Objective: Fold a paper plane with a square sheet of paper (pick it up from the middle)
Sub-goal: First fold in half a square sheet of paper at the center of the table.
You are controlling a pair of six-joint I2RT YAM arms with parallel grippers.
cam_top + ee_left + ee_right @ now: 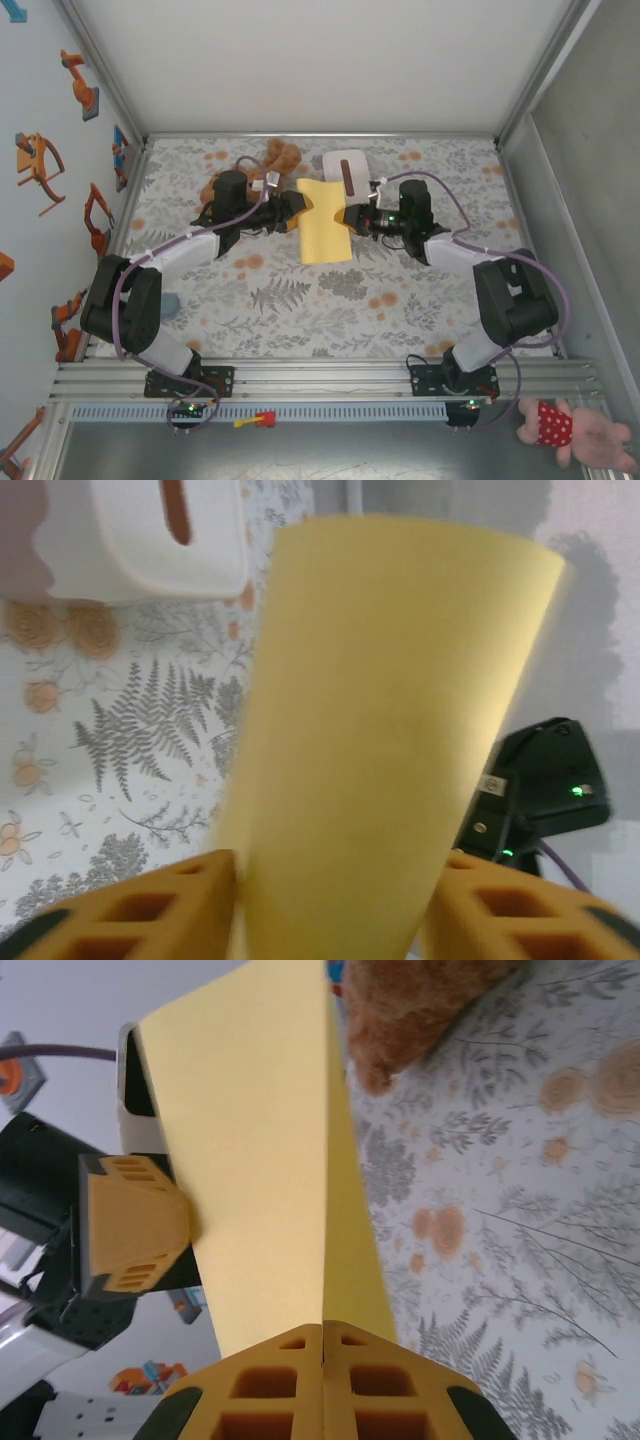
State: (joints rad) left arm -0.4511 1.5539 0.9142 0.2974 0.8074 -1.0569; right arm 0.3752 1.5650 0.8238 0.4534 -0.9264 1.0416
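The right tool [322,1335] pinches the folded yellow sheet of paper [250,1160] by one edge, lifted above the flowered surface [500,1260], likely to secure the crease. The left tool [335,900] stands spread around the opposite edge.

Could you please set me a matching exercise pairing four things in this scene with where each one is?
Things: 1 yellow paper sheet; 2 white box; 3 brown plush toy; 4 pink plush toy.
Places: A off the table, near right corner; B far side, beyond the left arm; C pinched in the right end effector; D far side, beyond the right arm.
Pairs: 1-C; 2-D; 3-B; 4-A.
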